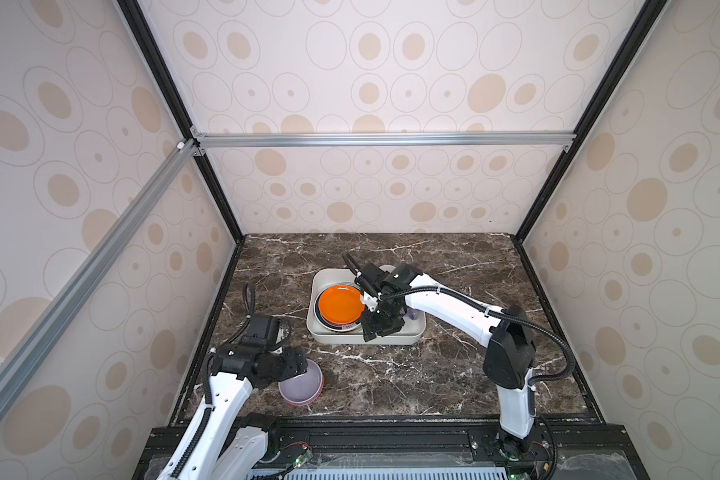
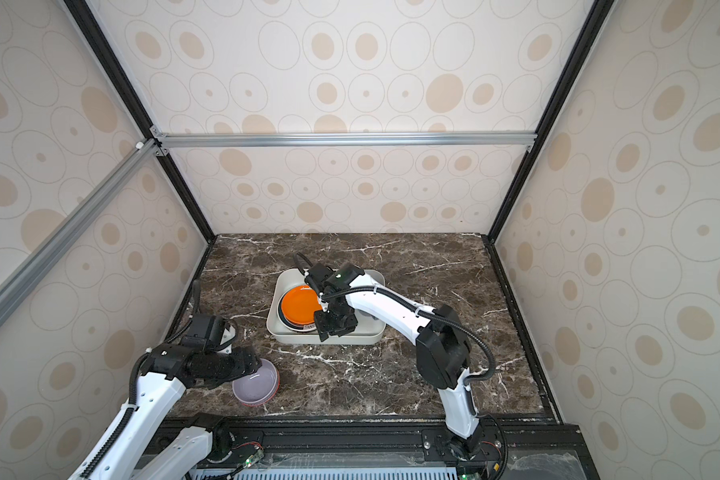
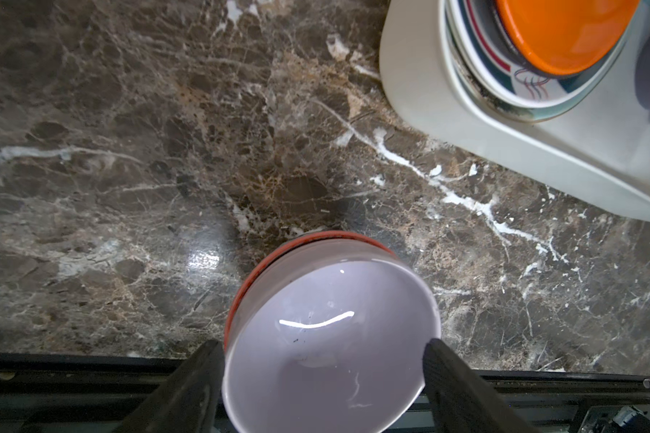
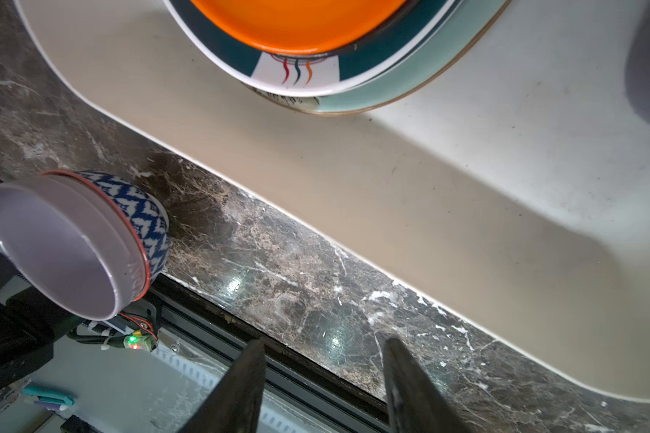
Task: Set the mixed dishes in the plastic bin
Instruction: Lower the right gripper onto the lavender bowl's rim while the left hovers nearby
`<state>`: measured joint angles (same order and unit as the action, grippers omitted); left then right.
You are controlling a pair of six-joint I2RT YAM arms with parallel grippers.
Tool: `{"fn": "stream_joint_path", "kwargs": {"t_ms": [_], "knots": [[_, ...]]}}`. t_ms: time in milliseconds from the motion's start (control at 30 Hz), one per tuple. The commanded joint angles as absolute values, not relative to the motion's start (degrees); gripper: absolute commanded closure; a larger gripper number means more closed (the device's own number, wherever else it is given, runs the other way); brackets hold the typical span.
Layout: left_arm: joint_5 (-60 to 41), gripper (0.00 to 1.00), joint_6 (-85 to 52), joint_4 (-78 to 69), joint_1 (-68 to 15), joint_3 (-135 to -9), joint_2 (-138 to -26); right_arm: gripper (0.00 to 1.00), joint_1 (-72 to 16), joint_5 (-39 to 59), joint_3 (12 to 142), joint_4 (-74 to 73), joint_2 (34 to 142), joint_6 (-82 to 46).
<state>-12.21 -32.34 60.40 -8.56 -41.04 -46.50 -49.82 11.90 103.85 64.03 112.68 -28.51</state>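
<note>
Lavender bowl point(image 3: 327, 330) is nested in another bowl, the only dishes seen outside the bin; it's at the near-left of the worktop point(image 1: 391, 374), by the front edge, well apart from the bin. It's upright w/ its mouth up; the bowl beneath has a blue-white pattern and an orange-red rim.

Left gripper point(image 3: 323, 345) straddles the rim; fingers point(image 3: 199, 386) sit one each side and both look to touch it. The fingers' placing reads as set for a pinch across the mouth, prob. the easiest hold on a round wall; if it's gripped yet, can't tell.

Plastic bin point(image 1: 341, 337) sits mid-worktop, further back. Orange plate point(image 1: 339, 305) tops a stack over the dark-rimmed plate point(image 4: 372, 52) and mint-green plate point(image 4: 409, 84). In both top views the stack fills the bin's left part, so bare floor is on the near and right side; that's prob. where the bowl fits. A lavender shape at the right edge, maybe a mug, is mostly hidden.

Right gripper point(image 4: 325, 375) hangs over the bin's near rim; fingers spread, nothing between. It's empty, but it's in the bowl's likely path, so a bump is the risk.
</note>
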Motion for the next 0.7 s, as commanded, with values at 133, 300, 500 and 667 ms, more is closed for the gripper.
{"fn": "stream_joint_path", "kwargs": {"t_ms": [133,300,500,667], "knots": [[-12.9,0.14,-32.7,61.5,-8.2,-40.7,-49.1,0.46,-49.8,9.3,102.0,64.1,108.1,-29.8],[-14.0,0.1,-32.3,59.6,-8.2,-39.8,-52.3,0.46,-49.8,7.7,100.4,64.4,106.2,-29.5],[-15.3,0.05,-32.3,57.1,-8.2,-38.5,-55.9,0.46,-49.6,7.1,95.6,62.5,103.6,-30.2],[-16.8,0.1,-32.6,55.4,-8.3,-37.5,-57.0,0.46,-49.1,7.3,92.9,61.3,102.4,-30.3]]}}
